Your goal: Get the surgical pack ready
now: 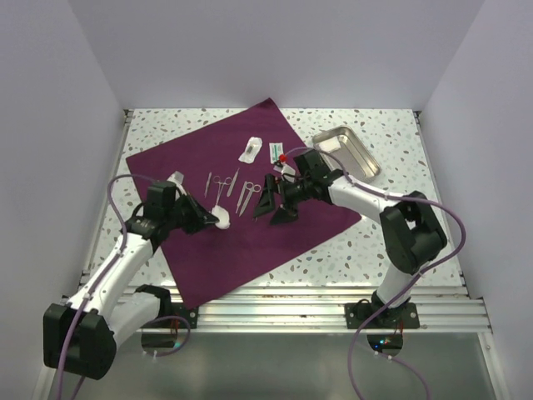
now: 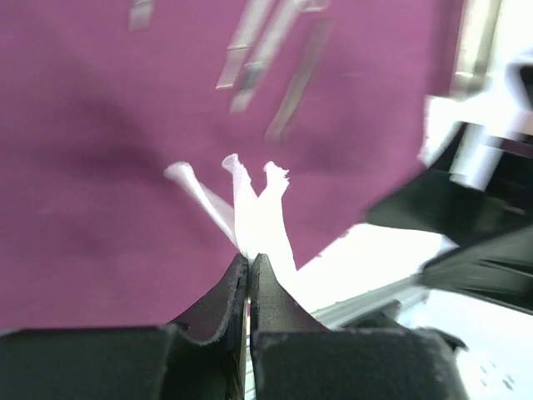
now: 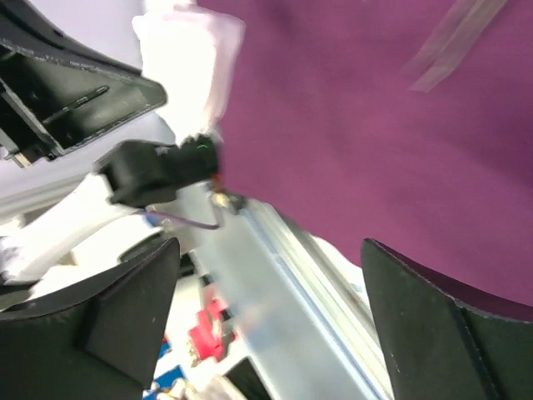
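Loading items onto surgical pack [image 1: 218, 262]: left gripper [image 2: 248, 260] clamped on white gauze [image 2: 260, 218], right gripper [image 1: 275, 209] wide apart, empty; next, probably pass gauze to right gripper

— How does the cloth lie?
— The surgical pack [image 1: 200, 167] is spread flat as one sheet, set cornerwise on the speckled table [image 1: 391, 242].
— What's on it?
— Scissor-handled instruments [image 1: 219, 187] side by side near the middle, with two small packets [image 1: 251, 148] beyond them.
— And the arms?
— The left gripper [image 1: 213, 220] is over the cloth, its tips pinched on a small white wad [image 1: 224, 221] (gauze, by the look). The right gripper [image 1: 275, 210] hangs just right of the instruments, jaws spread. A steel tray [image 1: 346, 152] sits off the cloth, far right.
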Motion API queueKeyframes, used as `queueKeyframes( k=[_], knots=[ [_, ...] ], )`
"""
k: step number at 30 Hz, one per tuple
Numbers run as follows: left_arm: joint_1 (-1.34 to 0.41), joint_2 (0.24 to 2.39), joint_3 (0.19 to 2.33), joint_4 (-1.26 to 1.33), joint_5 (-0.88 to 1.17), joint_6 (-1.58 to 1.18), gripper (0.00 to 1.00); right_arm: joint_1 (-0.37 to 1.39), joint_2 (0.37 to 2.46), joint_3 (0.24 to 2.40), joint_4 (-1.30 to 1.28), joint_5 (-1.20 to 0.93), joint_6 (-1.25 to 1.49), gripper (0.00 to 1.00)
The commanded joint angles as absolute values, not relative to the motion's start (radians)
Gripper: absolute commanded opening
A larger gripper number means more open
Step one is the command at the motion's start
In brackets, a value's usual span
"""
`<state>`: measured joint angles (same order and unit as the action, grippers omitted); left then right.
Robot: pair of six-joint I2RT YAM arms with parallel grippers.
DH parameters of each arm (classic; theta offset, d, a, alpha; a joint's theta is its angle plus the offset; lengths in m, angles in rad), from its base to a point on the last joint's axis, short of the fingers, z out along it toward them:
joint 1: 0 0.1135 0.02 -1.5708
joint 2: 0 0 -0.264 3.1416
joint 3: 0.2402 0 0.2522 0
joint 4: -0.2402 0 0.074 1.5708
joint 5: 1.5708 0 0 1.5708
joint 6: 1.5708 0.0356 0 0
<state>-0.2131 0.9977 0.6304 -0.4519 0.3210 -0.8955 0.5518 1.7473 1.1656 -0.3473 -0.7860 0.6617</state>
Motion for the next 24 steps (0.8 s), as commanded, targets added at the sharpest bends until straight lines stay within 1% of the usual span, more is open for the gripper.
queueKeyframes(
  k=[1,2,3,7,8,9,10,18,21,22,24],
  knots=[
    [-0.219,0.95,0.657,-0.289,0.443,-0.867,0.0,0.601,1.706,1.12,-0.053,-0.914,0.866,0.95],
    [-0.219,0.942,0.655,-0.267,0.46,-0.873,0.0,0.624,1.704,1.103,-0.005,-0.916,0.95,0.95],
    [-0.219,0.925,0.66,-0.246,0.483,-0.877,0.0,0.635,1.703,1.095,0.099,-0.916,0.992,0.95],
    [-0.219,0.882,0.683,-0.247,0.492,-0.884,0.0,0.667,1.71,1.034,0.286,-0.896,1.158,0.95],
    [-0.219,0.874,0.687,-0.242,0.497,-0.877,0.0,0.673,1.709,1.019,0.346,-0.893,1.249,0.94],
    [-0.221,0.859,0.696,-0.242,0.499,-0.876,0.0,0.676,1.707,1.006,0.442,-0.885,1.288,0.94],
    [-0.221,0.85,0.699,-0.251,0.494,-0.879,0.0,0.681,1.704,0.99,0.472,-0.876,1.346,0.93],
    [-0.221,0.808,0.673,-0.215,0.531,-0.954,0.0,0.703,1.712,0.942,0.685,-0.773,1.506,0.89],
    [-0.221,0.796,0.672,-0.225,0.537,-0.959,0.0,0.704,1.733,0.94,0.794,-0.753,1.592,0.86],
    [-0.221,0.795,0.672,-0.229,0.538,-0.959,0.0,0.707,1.738,0.949,0.798,-0.756,1.601,0.83],
    [-0.221,0.785,0.667,-0.224,0.541,-0.963,0.0,0.712,1.746,0.974,0.762,-0.755,1.594,0.82]
  ],
)
